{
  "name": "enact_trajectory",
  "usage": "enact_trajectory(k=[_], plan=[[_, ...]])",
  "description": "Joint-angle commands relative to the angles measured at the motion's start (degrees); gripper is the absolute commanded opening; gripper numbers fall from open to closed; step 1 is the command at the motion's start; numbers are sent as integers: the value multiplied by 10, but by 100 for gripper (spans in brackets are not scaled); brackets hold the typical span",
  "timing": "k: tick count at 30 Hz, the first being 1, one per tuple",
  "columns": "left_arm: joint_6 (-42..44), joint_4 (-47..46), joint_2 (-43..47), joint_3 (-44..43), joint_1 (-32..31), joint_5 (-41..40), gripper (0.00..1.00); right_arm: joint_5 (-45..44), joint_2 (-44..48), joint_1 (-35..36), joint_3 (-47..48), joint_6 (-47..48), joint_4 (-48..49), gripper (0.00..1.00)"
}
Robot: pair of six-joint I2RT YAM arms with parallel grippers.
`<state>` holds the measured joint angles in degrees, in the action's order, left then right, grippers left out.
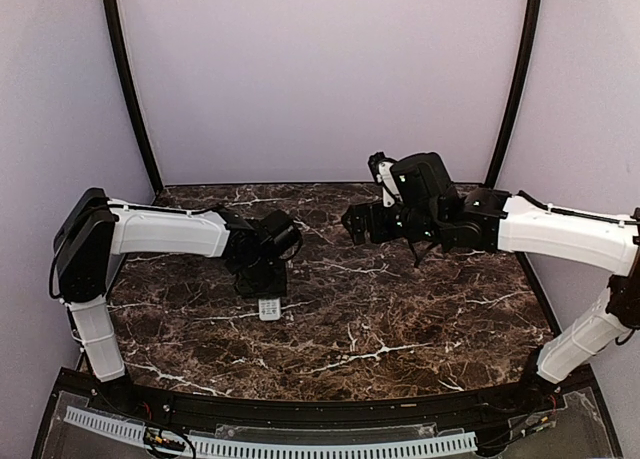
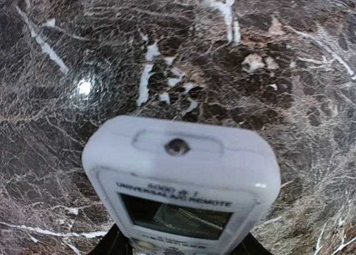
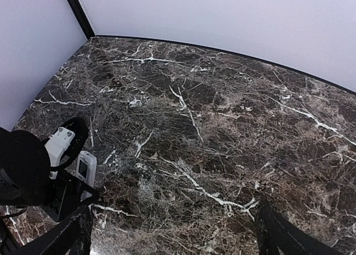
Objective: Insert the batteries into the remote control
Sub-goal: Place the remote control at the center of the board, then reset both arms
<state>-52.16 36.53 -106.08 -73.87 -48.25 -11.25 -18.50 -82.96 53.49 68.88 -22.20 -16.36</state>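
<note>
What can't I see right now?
Batteries: in no view.
Remote control back: faces away in left wrist view; too small in top view.
Its buttons: cut by left wrist view's bottom edge.
Right claw tips: cut by right wrist view's bottom edge.

**Remote control left of centre, right gripper behind and to its right**

The remote control [image 1: 269, 308] is over the left half of the table [image 1: 420, 319], about midway between the near edge and the back wall [image 1: 320, 79]. It sticks out of the left gripper [image 1: 266, 287] toward the near edge. Its button end leads, display side up, and its middle sits between that gripper's fingers [image 2: 108, 245]. Whether its underside touches the table cannot be told. The left arm [image 1: 165, 231] reaches in from the left side. The right gripper [image 1: 352, 222] hangs above the table just right of centre, behind the remote control and well apart from it. The right arm [image 1: 560, 234] comes in from the right side.
</note>
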Motion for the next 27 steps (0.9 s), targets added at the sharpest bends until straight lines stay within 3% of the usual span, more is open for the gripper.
enact_trajectory(k=[1, 4, 8, 16, 22, 27], plan=[[-37, 42, -5, 5, 9, -7, 28, -7, -8, 1, -1, -3, -4, 99], [-43, 41, -16, 3, 11, -5, 32, -2, -11, 1, -1, 0, 0, 99], [-42, 41, -31, -8, 12, -2, 55, 4, -20, 1, 8, 9, 2, 99], [-28, 55, -30, -31, 19, -34, 88, 14, -35, 1, 31, 14, -9, 99], [-1, 51, 8, -52, 20, -53, 93, 21, -32, -16, 32, 23, -7, 99], [64, -23, 97, -21, 55, -113, 99, 72, -1, -91, -15, 32, 18, 99]])
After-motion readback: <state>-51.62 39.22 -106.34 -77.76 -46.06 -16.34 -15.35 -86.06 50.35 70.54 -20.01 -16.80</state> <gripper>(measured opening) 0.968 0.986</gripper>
